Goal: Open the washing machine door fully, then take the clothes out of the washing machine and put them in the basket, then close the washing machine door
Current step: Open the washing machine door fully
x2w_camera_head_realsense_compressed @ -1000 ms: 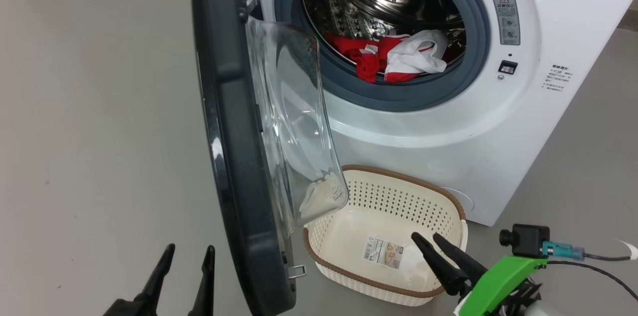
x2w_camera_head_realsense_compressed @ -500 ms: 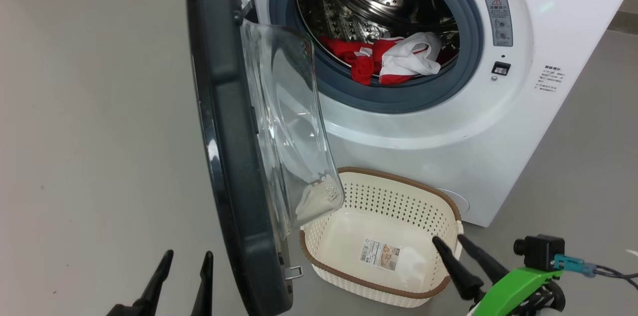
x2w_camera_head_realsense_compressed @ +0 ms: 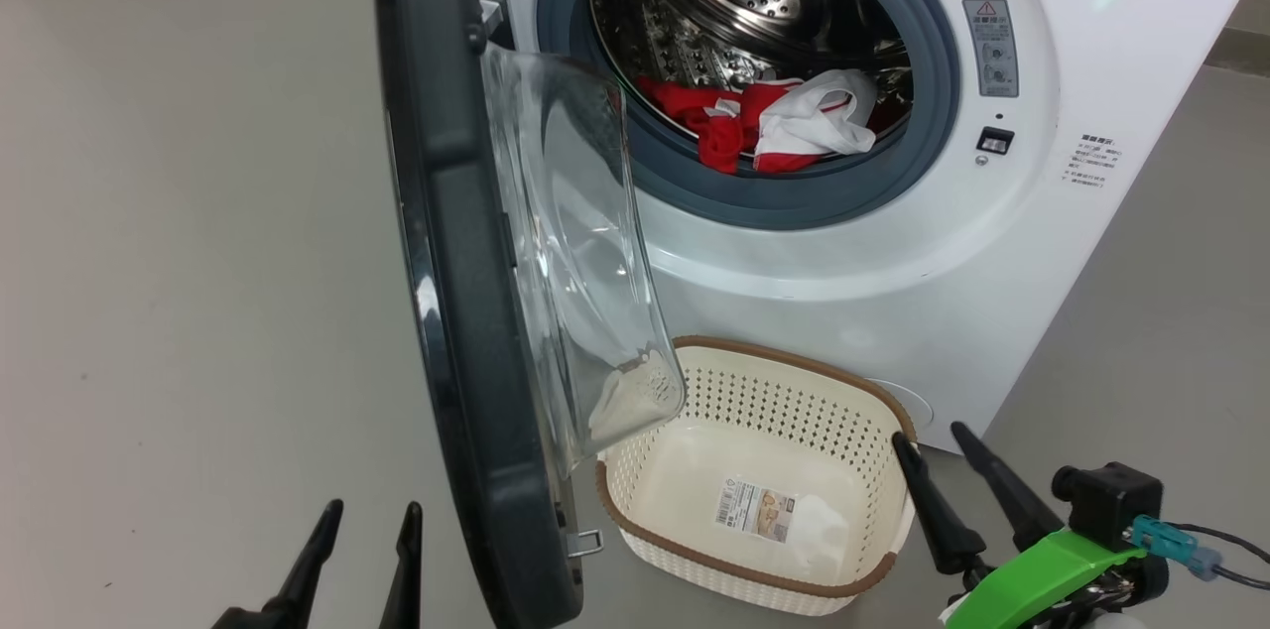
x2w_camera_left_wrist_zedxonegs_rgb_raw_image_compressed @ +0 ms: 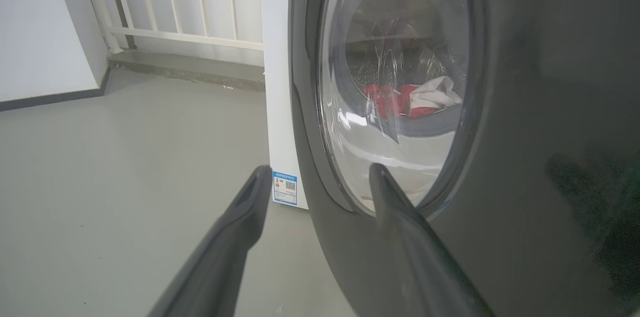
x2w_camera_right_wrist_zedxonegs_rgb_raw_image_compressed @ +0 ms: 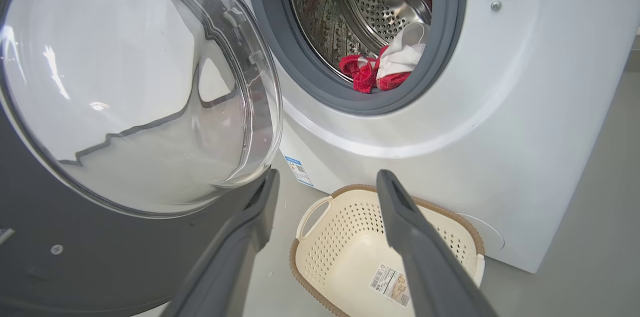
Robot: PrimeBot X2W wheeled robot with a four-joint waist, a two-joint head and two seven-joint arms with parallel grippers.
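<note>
The white washing machine point(x2w_camera_head_realsense_compressed: 893, 252) stands with its washing machine door point(x2w_camera_head_realsense_compressed: 437, 212) swung out, edge-on in the head view, the glass bowl facing the drum. Red and white clothes point(x2w_camera_head_realsense_compressed: 784, 118) lie at the drum's front lip. The empty cream basket point(x2w_camera_head_realsense_compressed: 794, 361) sits on the floor below the opening. My left gripper point(x2w_camera_head_realsense_compressed: 374, 510) is open, just left of the door's outer face point(x2w_camera_left_wrist_zedxonegs_rgb_raw_image_compressed: 525, 107). My right gripper point(x2w_camera_head_realsense_compressed: 929, 433) is open beside the basket's right end, holding nothing. In the right wrist view, the right gripper point(x2w_camera_right_wrist_zedxonegs_rgb_raw_image_compressed: 328, 174) points toward the basket point(x2w_camera_right_wrist_zedxonegs_rgb_raw_image_compressed: 360, 189) and the clothes point(x2w_camera_right_wrist_zedxonegs_rgb_raw_image_compressed: 380, 64).
Bare grey floor point(x2w_camera_head_realsense_compressed: 179, 262) spreads left of the door. A white railing point(x2w_camera_left_wrist_zedxonegs_rgb_raw_image_compressed: 190, 2) and a wall stand behind the machine's left side. The door's latch hook point(x2w_camera_head_realsense_compressed: 590, 542) juts out near the basket's left end. A cable point(x2w_camera_head_realsense_compressed: 1225, 540) trails from my right wrist.
My right gripper has moved right and slightly up, from over the basket's inside to beside its right end. The camera shifted a little. The left gripper stayed put.
</note>
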